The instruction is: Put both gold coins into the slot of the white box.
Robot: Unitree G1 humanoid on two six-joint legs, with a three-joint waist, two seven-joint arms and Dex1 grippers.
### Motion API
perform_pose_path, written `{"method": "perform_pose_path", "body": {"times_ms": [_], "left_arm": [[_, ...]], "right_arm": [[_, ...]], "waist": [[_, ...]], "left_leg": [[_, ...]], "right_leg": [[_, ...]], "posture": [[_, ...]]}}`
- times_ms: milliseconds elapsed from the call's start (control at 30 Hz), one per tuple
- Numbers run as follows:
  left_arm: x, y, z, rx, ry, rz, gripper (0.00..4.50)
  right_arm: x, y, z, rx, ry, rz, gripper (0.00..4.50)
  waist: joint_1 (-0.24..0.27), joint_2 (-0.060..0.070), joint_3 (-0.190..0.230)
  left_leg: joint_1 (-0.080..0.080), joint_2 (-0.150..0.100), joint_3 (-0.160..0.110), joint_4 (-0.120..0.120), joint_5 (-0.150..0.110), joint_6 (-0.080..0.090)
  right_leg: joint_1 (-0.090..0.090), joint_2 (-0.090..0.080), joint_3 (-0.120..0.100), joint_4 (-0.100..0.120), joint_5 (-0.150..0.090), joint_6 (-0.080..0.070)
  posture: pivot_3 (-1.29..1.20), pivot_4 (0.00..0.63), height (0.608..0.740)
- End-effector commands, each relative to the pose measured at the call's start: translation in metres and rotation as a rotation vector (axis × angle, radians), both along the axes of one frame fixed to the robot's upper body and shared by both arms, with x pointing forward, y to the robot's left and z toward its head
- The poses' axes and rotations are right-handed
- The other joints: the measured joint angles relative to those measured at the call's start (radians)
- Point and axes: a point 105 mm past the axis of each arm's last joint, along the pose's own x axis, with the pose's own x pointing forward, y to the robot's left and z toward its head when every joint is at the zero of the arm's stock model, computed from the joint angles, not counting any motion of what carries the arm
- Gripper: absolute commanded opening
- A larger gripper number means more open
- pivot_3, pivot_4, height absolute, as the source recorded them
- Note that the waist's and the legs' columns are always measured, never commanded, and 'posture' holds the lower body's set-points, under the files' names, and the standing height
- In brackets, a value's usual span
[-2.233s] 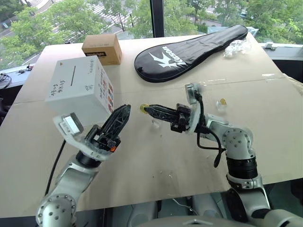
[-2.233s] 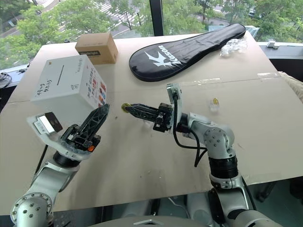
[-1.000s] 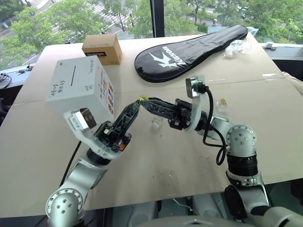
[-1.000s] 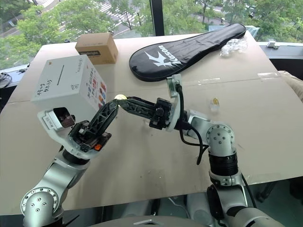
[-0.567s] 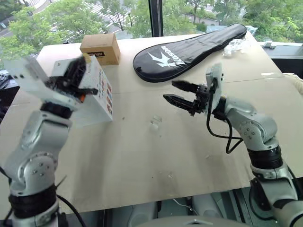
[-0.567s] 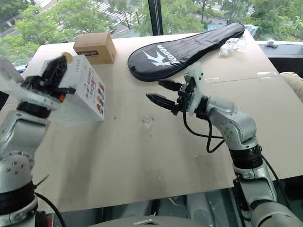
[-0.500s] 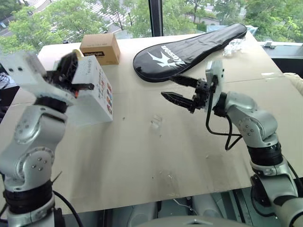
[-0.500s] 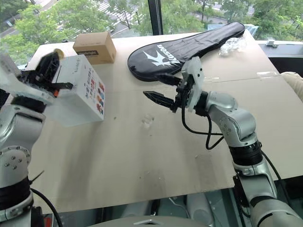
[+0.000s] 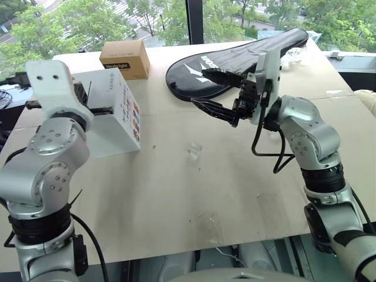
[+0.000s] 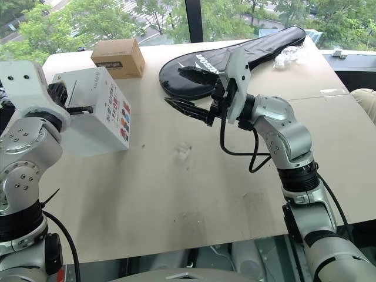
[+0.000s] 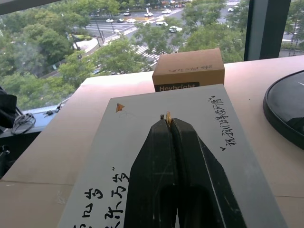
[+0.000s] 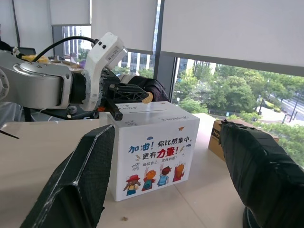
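Where the left gripper pinches it, gold coin edge-on over white box; right gripper agape.

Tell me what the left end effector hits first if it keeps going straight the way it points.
Probably the brown cardboard box. The left end effector, shut on a gold coin, points level over the white box toward it; depth is unclear.

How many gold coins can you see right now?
1 gold coin: pinched at the tips of the left hand, over the white box on its handwritten face. The other may be hidden behind the right arm.
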Motion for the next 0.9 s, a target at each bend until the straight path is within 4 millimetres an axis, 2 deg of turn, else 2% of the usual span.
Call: {"method": "perform_pose_path", "body": {"times_ms": [33,133,333,567,700,800,900], "left_arm": [[-0.006,0.003,0.004,-0.026,0.003,0.003,0.0],[-0.003,-0.001,-0.009,-0.033,0.063,-0.028,0.0],[0.004,-0.009,-0.013,-0.124,0.044,-0.084,0.0],[0.005,-0.005,-0.017,-0.176,0.041,-0.063,0.0],[0.004,-0.006,-0.013,-0.152,0.02,-0.078,1.18],[0.003,-0.006,0.007,-0.077,-0.063,-0.075,2.68],[0.0,-0.015,0.035,-0.059,-0.228,-0.125,2.68]], "right_arm": [[-0.01,-0.001,0.014,0.024,-0.045,0.026,3.73],[-0.009,-0.002,0.015,0.033,-0.043,0.022,3.73],[-0.01,-0.002,0.016,0.038,-0.042,0.018,3.73],[-0.01,-0.002,0.016,0.044,-0.039,0.011,3.73],[-0.01,-0.002,0.016,0.046,-0.037,0.01,3.77],[-0.009,-0.003,0.015,0.044,-0.032,0.004,3.77],[-0.006,-0.008,0.011,0.041,-0.018,-0.022,3.77]], "waist": [[0.001,0.0,0.0],[0.002,0.0,0.0],[0.004,0.0,-0.001],[0.005,0.0,-0.001],[0.004,0.0,-0.001],[0.001,0.0,-0.001],[0.002,0.0,-0.001]], "left_leg": [[0.0,0.0,0.0,0.0,0.0,0.0],[-0.001,0.0,-0.001,0.001,0.0,0.0],[-0.001,-0.001,-0.002,0.002,0.0,0.0],[-0.001,-0.002,-0.003,0.003,0.0,0.0],[-0.001,-0.002,-0.004,0.003,0.0,0.0],[-0.001,-0.002,-0.004,0.003,0.0,0.0],[-0.001,-0.002,-0.004,0.003,0.0,0.0]], "right_leg": [[0.0,0.0,0.0,0.0,0.0,0.0],[0.0,0.0,-0.001,0.0,0.0,0.0],[0.001,-0.001,-0.002,0.001,0.0,0.0],[0.002,-0.002,-0.004,0.001,0.0,0.0],[0.002,-0.002,-0.004,0.001,0.0,0.0],[0.002,-0.001,-0.004,0.001,0.0,0.0],[0.002,-0.001,-0.005,0.001,0.0,0.0]], "posture": [[0.0,0.15,0.74],[0.0,0.15,0.74],[0.0,0.15,0.74],[0.0,0.15,0.74],[0.0,0.15,0.74],[0.0,0.15,0.74],[0.0,0.15,0.74]]}}
